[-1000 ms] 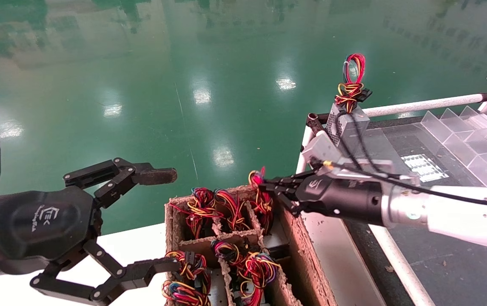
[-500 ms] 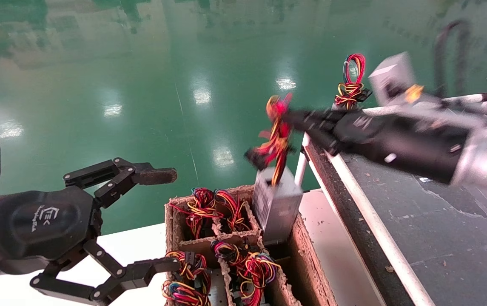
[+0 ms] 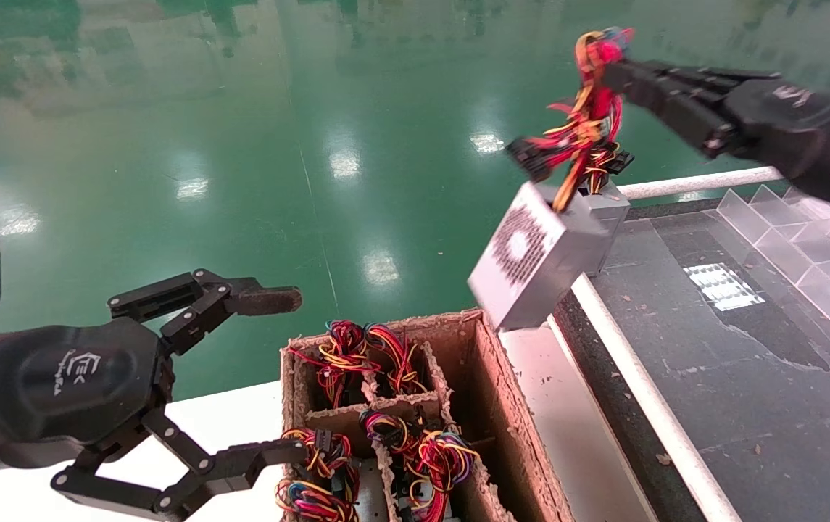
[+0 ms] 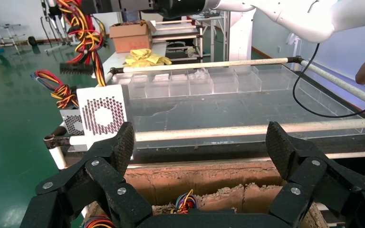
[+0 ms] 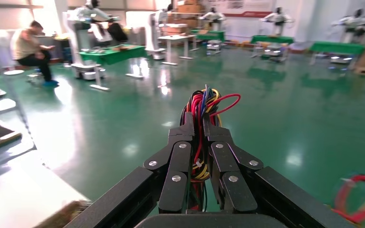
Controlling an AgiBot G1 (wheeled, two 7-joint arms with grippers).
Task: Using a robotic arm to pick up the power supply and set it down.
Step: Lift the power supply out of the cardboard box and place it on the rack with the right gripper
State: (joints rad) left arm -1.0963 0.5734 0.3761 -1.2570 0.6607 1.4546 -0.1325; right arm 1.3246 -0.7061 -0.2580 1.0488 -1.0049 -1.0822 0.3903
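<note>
The right end effector (image 3: 614,61) pinches the wires (image 3: 581,123); the supply (image 3: 534,257) hangs lifted clear of the crate (image 3: 491,377), not yet set down. The left end effector (image 3: 270,377) idles, spread.

— Where is free room seen for a gripper?
— Above the black tabletop (image 3: 748,377), which lies bare in the near part.
— What is standing in the way?
— The hanging power supply (image 3: 530,264), a second grey unit (image 3: 607,217) behind it, the clear dividers (image 3: 813,254), and the white rail (image 3: 697,181).
</note>
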